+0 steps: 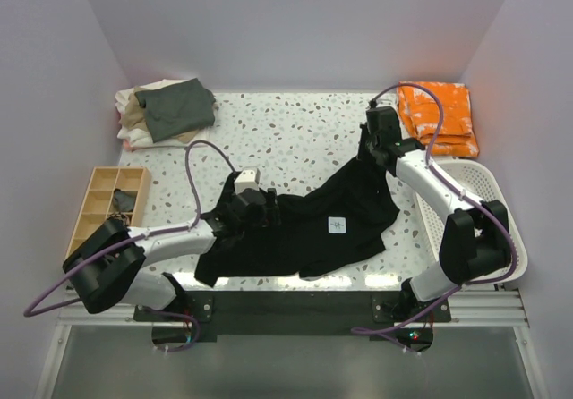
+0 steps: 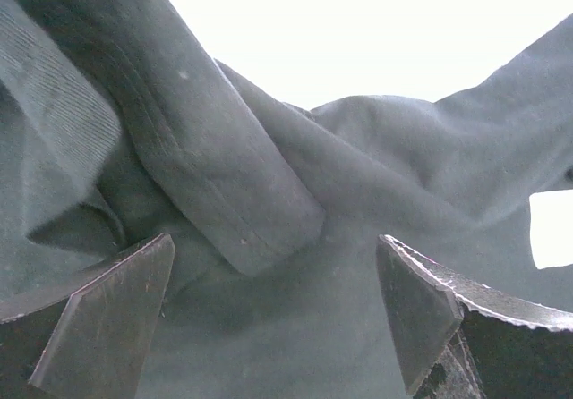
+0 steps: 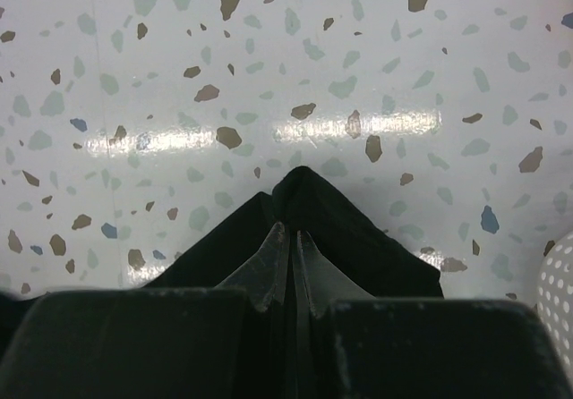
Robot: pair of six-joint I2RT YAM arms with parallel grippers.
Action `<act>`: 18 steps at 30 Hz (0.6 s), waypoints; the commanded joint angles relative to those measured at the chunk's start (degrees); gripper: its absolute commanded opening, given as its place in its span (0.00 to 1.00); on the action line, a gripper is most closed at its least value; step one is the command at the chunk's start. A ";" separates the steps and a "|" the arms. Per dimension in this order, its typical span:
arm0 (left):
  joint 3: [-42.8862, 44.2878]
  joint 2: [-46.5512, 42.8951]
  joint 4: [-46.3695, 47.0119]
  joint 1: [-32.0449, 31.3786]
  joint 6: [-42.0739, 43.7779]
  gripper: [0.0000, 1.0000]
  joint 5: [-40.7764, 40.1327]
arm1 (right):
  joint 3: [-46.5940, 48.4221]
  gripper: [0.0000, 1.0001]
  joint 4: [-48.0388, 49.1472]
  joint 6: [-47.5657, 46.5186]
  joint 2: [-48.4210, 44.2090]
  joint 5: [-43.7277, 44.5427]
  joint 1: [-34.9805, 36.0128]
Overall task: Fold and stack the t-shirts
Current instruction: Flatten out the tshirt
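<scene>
The black t-shirt, with a small white label, lies crumpled on the speckled table. My left gripper sits low over its left part. In the left wrist view the gripper is open, with both fingers spread wide and folds of the black cloth between and beyond them. My right gripper is shut on a peak of the shirt's far right edge; it also shows in the right wrist view, pinching black cloth. Folded grey-green, tan and cream shirts are stacked at the back left.
A folded orange cloth lies at the back right. A white perforated basket stands along the right edge. A wooden compartment tray sits at the left edge.
</scene>
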 commanded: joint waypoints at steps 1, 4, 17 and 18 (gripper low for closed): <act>-0.06 1.82 5.87 -0.28 -1.11 1.00 -4.55 | -0.71 0.00 2.36 -0.75 -1.68 0.19 -0.53; -0.50 3.40 8.06 -0.28 -1.02 0.84 -3.59 | -1.32 0.00 2.53 -0.57 -2.03 0.10 -0.71; 3.18 -0.79 2.29 -0.29 0.55 0.00 -3.23 | -3.96 0.00 1.05 -0.83 -4.57 0.45 -1.06; 4.06 -2.64 0.53 -0.29 1.60 0.00 -3.23 | -3.87 0.00 0.17 -1.09 -5.10 0.63 -1.06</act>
